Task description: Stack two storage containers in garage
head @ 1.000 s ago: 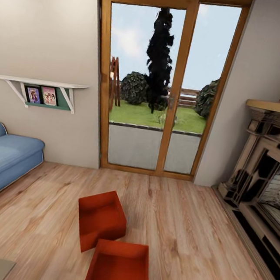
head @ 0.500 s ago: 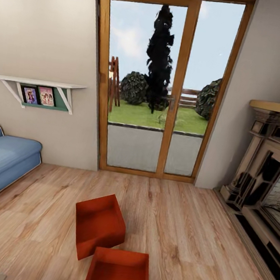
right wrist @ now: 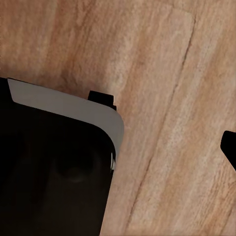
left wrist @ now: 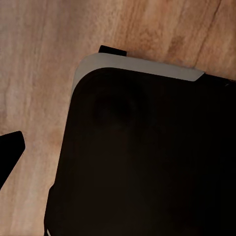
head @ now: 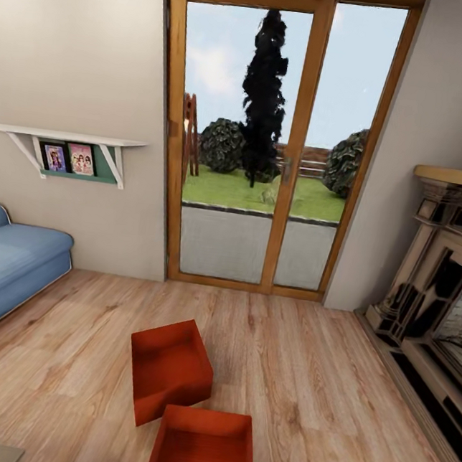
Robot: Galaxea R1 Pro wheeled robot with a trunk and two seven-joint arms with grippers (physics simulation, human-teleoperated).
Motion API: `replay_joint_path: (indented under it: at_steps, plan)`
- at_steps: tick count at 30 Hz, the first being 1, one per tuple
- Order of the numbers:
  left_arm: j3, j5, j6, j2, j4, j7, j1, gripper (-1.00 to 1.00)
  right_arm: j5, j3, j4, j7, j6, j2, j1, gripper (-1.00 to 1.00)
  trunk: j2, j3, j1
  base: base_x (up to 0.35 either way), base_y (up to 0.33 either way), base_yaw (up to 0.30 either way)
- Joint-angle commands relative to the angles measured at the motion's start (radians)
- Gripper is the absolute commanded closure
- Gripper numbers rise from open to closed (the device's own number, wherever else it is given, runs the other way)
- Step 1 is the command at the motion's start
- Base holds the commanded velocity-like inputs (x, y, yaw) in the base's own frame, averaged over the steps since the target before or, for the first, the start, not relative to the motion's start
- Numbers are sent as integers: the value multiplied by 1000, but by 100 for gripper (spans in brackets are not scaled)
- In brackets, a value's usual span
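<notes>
Facing the glass door, the robot stands before two storage containers (head: 171, 368) (head: 204, 450) touching corner-to-side on the wood floor (head: 311, 400) near the sofa (head: 7, 261); I cannot tell either tool's spread; better to square up before reaching.

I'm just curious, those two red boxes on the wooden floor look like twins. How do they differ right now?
The farther container sits turned at an angle to the floorboards; the nearer container lies roughly square to the view. The farther one shows whole, while the nearer one is cut off by the picture's lower edge. They share the red-orange colour, thin walls and open tops, and both rest on the wood floor, corners nearly meeting.
</notes>
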State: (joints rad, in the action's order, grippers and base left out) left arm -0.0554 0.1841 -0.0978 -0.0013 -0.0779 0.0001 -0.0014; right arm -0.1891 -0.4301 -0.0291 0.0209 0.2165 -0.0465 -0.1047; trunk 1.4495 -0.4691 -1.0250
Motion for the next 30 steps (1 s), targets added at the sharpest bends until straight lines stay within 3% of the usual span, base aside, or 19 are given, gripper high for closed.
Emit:
replay_joint_path:
  at_steps: [1, 14, 30]
  plan:
    - [-5, 2, -2, 0, 0, 0, 0, -100, -9, -9, -3, 1, 6, 1, -1, -100, 0, -1, 0, -2, 3, 0]
    - [-4, 2, -3, 0, 0, 0, 0, -100, -8, -8, -3, 0, 3, 3, -1, -100, 0, -2, 0, 0, 0, 0]
    - [-4, 2, -3, 0, -2, 0, 0, -100, -4, -10, -3, -13, 9, -3, -1, -100, 0, -25, 0, 0, 0, 0]
